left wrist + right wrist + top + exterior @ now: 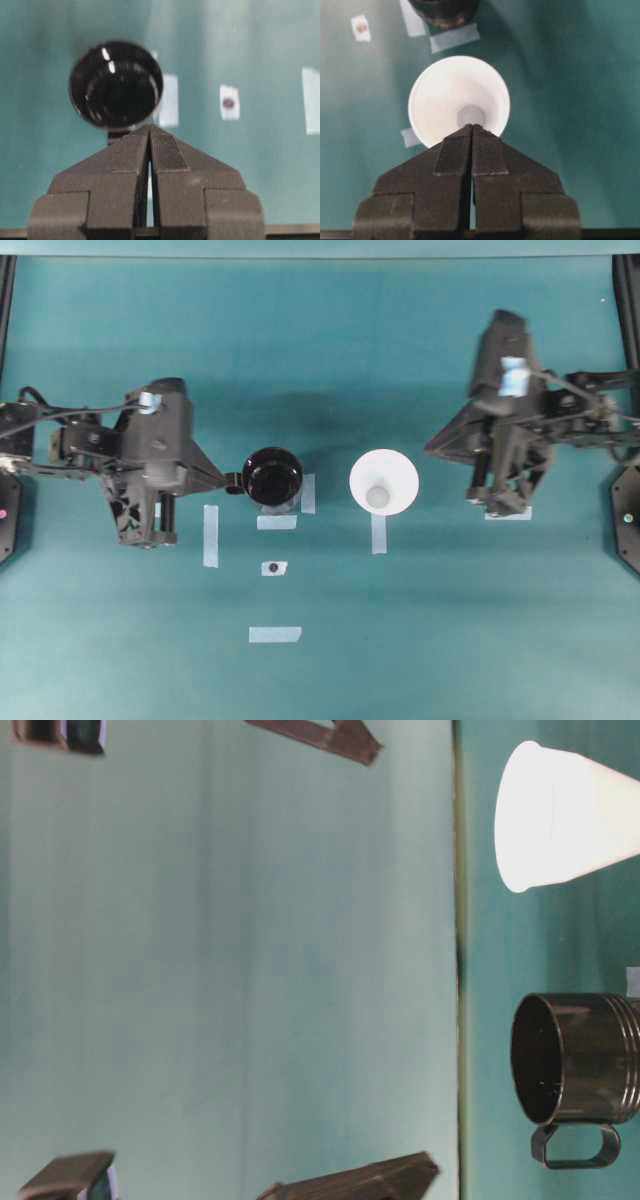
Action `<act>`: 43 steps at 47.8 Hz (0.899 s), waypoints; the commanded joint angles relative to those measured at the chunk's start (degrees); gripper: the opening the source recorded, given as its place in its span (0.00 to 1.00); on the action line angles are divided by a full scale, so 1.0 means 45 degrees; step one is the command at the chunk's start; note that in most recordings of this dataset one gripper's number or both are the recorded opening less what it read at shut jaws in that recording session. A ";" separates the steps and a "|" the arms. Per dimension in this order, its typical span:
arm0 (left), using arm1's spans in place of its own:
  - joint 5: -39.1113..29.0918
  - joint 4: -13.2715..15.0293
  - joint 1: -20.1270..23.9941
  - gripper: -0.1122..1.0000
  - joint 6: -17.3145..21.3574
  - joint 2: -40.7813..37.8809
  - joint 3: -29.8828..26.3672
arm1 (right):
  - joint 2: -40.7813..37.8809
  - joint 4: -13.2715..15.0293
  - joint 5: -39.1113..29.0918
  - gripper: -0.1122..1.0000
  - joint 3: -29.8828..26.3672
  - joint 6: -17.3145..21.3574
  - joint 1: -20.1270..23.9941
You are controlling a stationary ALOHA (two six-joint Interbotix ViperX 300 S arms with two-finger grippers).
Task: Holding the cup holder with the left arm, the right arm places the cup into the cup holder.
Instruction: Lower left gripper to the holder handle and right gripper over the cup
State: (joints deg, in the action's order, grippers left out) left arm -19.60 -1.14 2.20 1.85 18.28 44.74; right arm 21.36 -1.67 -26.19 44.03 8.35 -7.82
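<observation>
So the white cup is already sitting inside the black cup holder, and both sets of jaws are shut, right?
Not quite. The overhead view shows the white cup standing on the table beside the black cup holder, apart from it, not inside. Both sets of jaws are shut, as the wrist views show.

the cup holder [272, 476] is standing upright on the counter, a small glossy black mug-like cylinder with its mouth facing up and nothing sitting inside it. its short stubby handle [233, 483] is sticking out sideways, toward the left of the overhead view. the cup [383, 481] is standing upright just beside it on the right, apart from it and not touching. it is plain white and tapered, its wide rim opening upward over a smaller base.
</observation>
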 commanded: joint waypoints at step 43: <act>-0.1113 -0.0020 0.0312 0.13 0.1211 -0.1309 -0.0937 | -0.2617 0.0547 -0.1836 0.12 -0.2227 -0.0039 -0.0020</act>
State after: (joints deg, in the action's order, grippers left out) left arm -24.43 -1.14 3.78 7.38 12.13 42.01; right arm 8.53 0.70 -34.54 35.33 8.35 -7.82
